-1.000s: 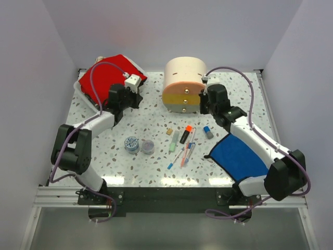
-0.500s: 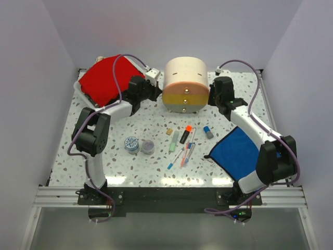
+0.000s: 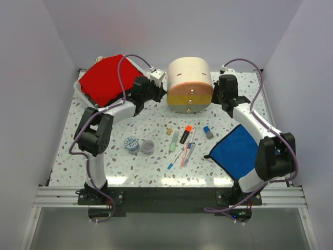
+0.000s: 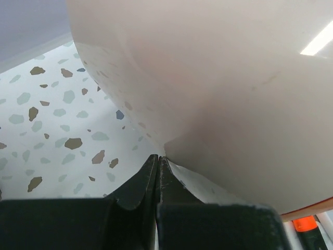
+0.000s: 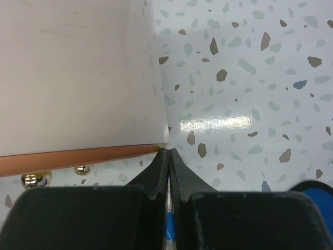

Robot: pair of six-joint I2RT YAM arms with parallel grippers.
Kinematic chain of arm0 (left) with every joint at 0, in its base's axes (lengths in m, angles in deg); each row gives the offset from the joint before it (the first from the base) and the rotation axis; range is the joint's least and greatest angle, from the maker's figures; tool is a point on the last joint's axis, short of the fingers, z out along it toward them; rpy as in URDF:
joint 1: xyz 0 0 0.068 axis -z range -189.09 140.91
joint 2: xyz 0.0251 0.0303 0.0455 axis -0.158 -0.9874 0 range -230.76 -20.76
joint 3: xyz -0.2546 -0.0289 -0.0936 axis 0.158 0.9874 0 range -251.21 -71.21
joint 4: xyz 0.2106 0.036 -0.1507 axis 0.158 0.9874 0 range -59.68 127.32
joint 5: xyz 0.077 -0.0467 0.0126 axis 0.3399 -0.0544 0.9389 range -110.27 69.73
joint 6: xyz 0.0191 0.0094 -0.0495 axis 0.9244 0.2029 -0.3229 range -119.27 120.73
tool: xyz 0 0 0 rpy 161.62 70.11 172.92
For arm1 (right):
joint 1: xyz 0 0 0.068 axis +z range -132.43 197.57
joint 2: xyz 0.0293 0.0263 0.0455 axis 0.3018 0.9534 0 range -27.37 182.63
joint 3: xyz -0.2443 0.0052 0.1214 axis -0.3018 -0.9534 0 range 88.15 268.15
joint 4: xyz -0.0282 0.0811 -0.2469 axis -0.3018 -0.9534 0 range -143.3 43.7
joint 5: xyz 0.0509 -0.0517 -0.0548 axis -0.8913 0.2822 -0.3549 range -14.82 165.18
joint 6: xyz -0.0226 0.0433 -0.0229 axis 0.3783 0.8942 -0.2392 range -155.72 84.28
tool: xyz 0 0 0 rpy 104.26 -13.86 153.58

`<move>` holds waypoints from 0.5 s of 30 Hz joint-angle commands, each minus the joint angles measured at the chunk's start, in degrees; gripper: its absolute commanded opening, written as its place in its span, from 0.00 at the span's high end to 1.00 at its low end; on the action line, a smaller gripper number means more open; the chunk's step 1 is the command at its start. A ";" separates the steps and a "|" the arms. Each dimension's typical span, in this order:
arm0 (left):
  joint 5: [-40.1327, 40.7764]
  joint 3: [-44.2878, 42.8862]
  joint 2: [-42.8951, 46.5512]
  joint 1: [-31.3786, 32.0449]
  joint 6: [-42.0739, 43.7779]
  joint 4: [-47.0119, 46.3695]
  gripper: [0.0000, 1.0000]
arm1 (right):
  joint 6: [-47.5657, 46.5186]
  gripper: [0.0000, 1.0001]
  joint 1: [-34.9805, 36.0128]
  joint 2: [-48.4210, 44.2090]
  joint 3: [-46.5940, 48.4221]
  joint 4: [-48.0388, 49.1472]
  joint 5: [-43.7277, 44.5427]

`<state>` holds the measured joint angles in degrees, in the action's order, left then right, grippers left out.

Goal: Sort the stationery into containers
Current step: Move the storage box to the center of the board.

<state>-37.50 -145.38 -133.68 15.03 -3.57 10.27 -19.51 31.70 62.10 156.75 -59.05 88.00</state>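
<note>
The cream drum stands at the back centre, its orange and yellow drawers shut and facing me. My left gripper is shut and empty, its tips against the drum's left wall. My right gripper is shut and empty, its tips at the drum's right lower edge. The orange-black highlighter, green marker, tan cube, blue-grey stub and thin pens lie loose in front. The blue-patterned tape roll and the purple one lie left of them.
The white case with the red top sits at the back left, behind my left arm. The flat blue cloth lies at the front right under my right arm. Grey walls close in the table on three sides.
My left gripper swung from the red case over to the drum's left side. My right gripper moved back along the drum's right side. The drum shifted slightly right.
</note>
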 commanded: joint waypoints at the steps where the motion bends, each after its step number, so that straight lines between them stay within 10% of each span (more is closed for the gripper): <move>1: -2.81 -1.68 1.30 2.34 -2.65 -2.89 1.00 | -0.12 1.00 0.37 -3.43 -0.04 0.97 -1.66; 15: -1.22 1.05 3.59 4.18 -2.74 -2.54 1.00 | -1.61 1.00 0.20 1.05 2.23 3.08 -0.79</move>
<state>-37.70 -145.14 -133.64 18.28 -5.20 10.21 -19.91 31.81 61.51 156.37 -58.75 85.55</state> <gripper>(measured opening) 0.013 0.010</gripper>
